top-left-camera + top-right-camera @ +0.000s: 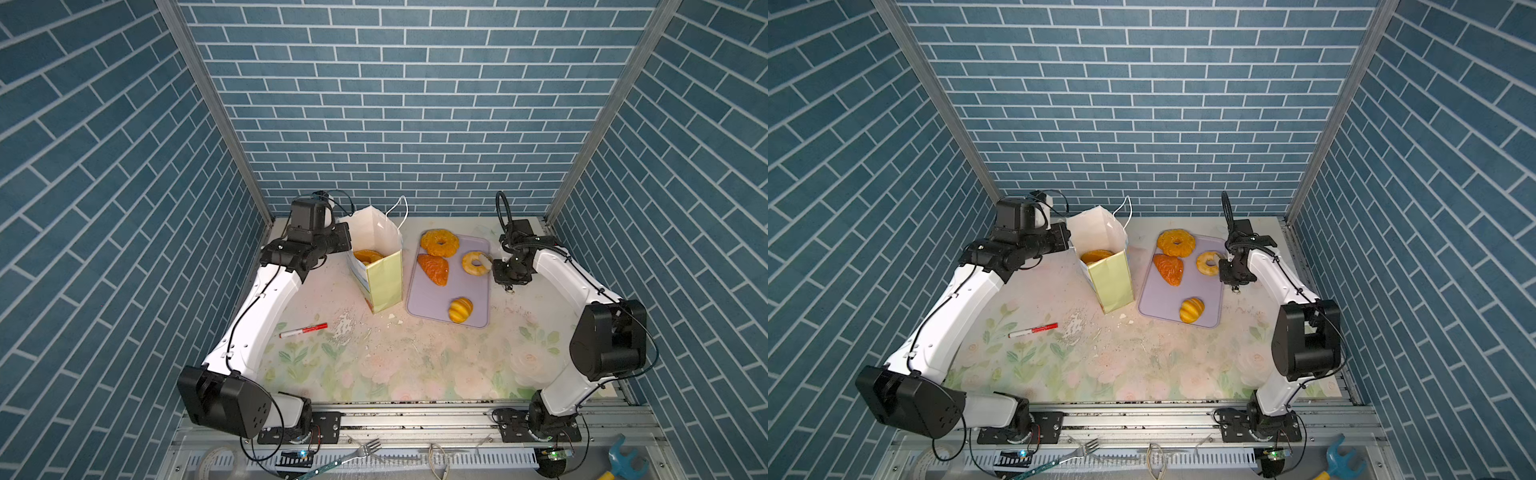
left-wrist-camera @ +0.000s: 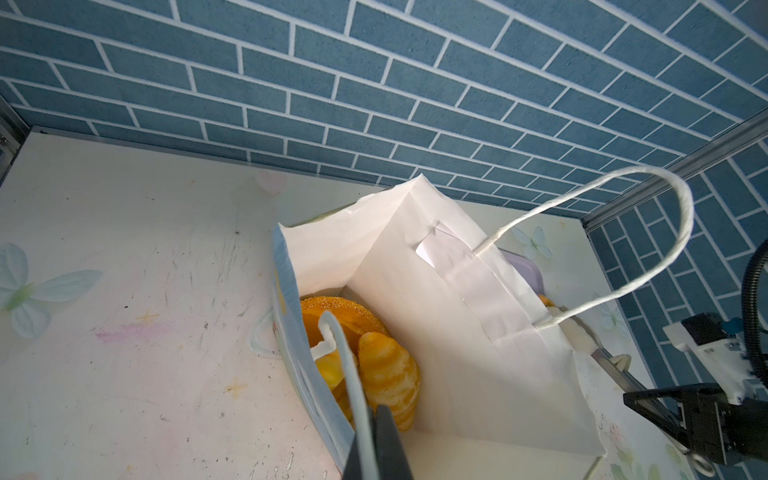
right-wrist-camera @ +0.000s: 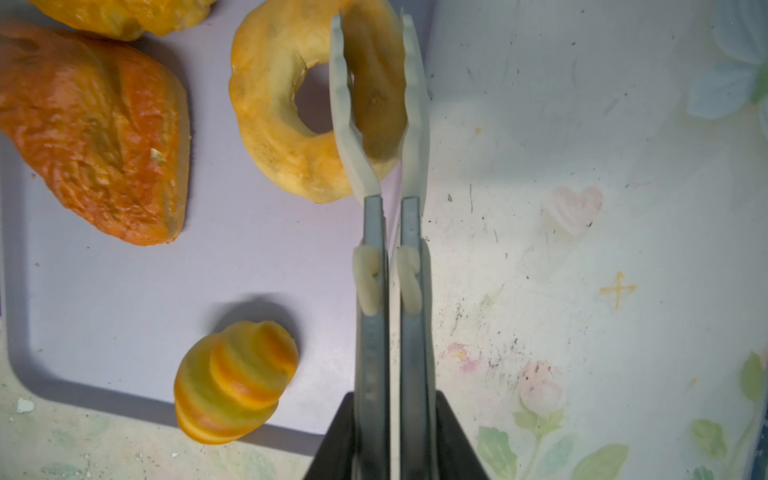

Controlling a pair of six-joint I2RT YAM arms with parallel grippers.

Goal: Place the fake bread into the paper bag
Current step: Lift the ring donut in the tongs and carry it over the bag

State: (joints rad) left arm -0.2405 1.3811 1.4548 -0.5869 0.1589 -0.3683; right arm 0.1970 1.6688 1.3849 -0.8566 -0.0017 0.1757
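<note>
Floral tabletop [image 1: 374, 365], blue-brick walls [image 1: 415, 104]; left hand [image 2: 374, 417] grips paper bag [image 2: 436, 332], right hand [image 3: 372, 41] doughnut [image 3: 270, 124].

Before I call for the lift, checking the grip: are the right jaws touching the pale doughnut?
Touching. The right wrist view shows the right jaws pinching the pale doughnut, one side at its hole, the other against its outer edge.

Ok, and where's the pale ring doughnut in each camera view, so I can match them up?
Both top views: the pale ring doughnut is at the lilac tray's far right edge, right of centre.
Left wrist: just a bit visible at the right gripper's fingertips; the paper bag hides the rest.
Right wrist: upper middle, clamped in the right gripper.
Shared landmark: the lilac tray, in every view; the left wrist view shows only a corner past the bag.
</note>
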